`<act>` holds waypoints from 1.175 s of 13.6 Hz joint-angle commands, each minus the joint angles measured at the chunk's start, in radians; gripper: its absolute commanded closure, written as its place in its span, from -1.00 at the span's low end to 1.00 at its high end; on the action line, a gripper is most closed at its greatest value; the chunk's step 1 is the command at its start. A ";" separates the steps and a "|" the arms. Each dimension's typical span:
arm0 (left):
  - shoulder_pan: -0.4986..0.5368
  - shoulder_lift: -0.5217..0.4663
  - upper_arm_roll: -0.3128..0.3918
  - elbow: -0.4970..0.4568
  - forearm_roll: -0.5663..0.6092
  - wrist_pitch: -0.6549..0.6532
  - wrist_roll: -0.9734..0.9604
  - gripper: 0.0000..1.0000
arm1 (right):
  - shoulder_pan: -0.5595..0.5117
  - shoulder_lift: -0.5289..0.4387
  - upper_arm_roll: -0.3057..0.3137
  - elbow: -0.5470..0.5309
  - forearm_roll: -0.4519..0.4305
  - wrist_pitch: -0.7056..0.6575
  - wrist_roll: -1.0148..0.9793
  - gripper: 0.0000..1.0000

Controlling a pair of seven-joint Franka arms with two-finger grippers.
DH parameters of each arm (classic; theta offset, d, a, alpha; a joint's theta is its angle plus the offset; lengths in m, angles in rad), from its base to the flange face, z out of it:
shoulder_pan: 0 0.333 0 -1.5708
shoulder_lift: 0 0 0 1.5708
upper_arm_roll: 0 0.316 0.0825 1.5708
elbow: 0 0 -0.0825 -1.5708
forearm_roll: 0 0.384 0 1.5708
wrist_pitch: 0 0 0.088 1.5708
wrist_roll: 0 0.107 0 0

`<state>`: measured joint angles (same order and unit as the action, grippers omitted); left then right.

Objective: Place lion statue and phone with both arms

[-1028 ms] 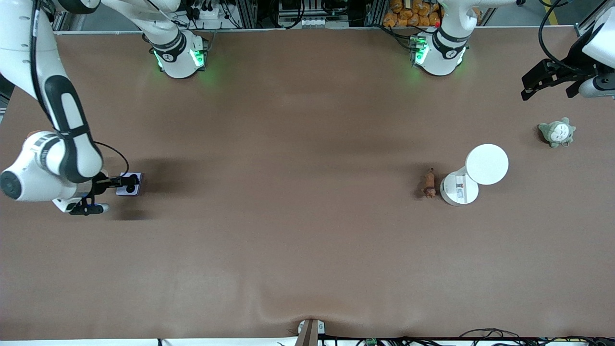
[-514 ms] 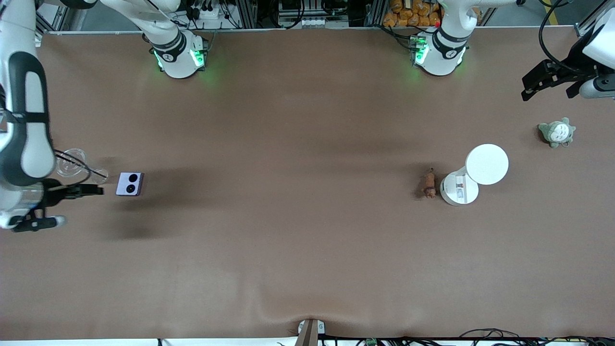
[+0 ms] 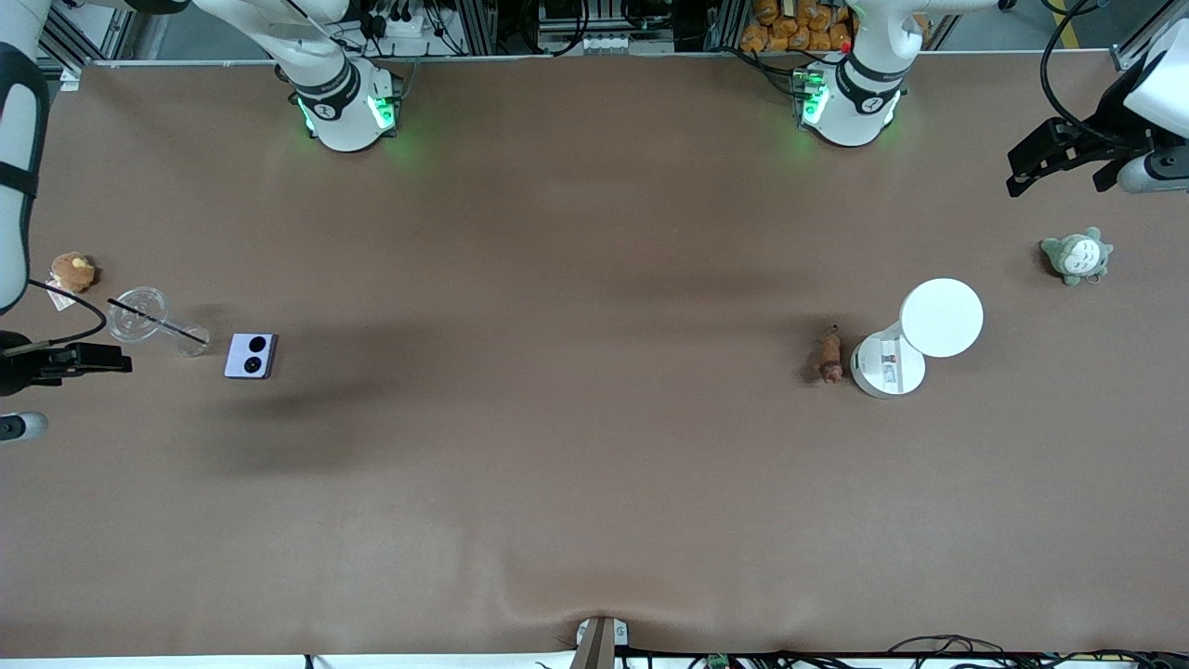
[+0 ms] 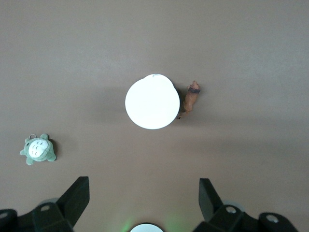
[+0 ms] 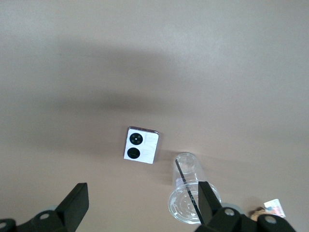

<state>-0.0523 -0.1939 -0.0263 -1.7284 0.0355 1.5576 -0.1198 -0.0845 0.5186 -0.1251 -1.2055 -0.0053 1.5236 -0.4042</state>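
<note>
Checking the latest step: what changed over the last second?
The right claw rose from the phone and pulled back to the right arm's end of the table, uncovering a clear cup and a brown plush. The phone stayed put, as did the left claw, lion statue, white lamp and grey-green plush.

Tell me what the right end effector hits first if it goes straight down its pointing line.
Probably bare table, just short of the phone and beside the cup. The open right end effector holds nothing; depth is unclear.
</note>
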 commanded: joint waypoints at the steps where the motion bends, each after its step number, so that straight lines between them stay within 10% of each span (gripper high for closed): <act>1: 0.002 0.007 -0.001 0.023 -0.017 -0.004 0.014 -1.00 | 0.026 -0.034 0.018 0.026 -0.012 -0.025 0.005 -1.00; 12: 0.005 0.016 0.000 0.058 -0.031 -0.028 0.003 -1.00 | 0.046 -0.239 0.019 0.081 0.042 -0.100 0.232 -1.00; 16: 0.005 0.017 0.000 0.058 -0.031 -0.030 0.005 -1.00 | 0.048 -0.480 0.021 -0.182 0.036 -0.074 0.232 -1.00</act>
<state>-0.0515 -0.1910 -0.0259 -1.6997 0.0197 1.5499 -0.1198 -0.0403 0.1984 -0.1094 -1.1619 0.0240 1.3924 -0.1956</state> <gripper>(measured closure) 0.000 0.000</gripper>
